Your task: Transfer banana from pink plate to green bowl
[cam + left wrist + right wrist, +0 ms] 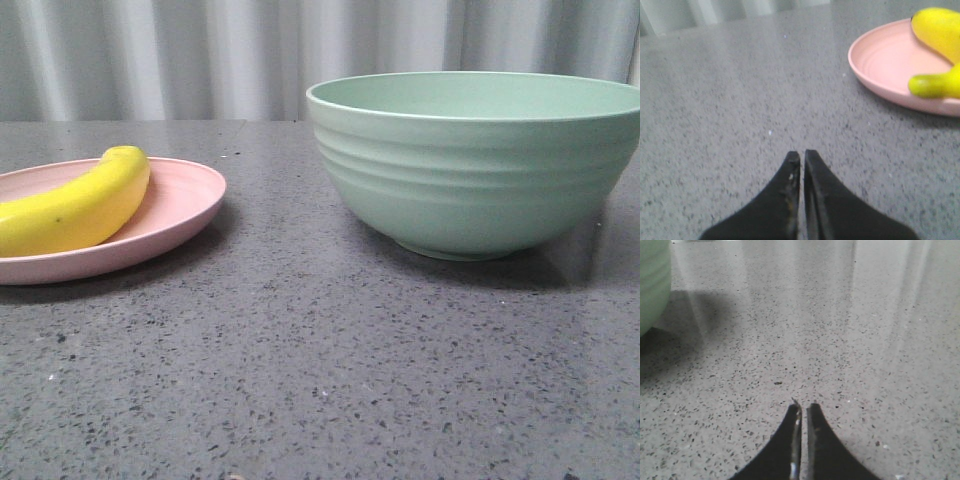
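The banana (75,205) lies on the pink plate (185,205) at the left of the speckled grey bench (320,370), its rounded end pointing toward the far side and its body running off the left edge of the front view. It rests on the plate's inner surface, curved side up. The green bowl (470,170) stands upright on the bench to the right of the plate, well apart from it, with bare bench between them; its ridged outer wall faces the camera and only the upper part of its inside can be seen from this height.

Neither arm shows in the front view. In the left wrist view the left pincer (802,156) has its two dark fingers pressed almost together, closed on nothing, low over bare bench, with the plate and banana some way off. In the right wrist view the right pincer (803,407) is likewise closed and empty over the bench, the bowl's wall near it at the frame's edge.
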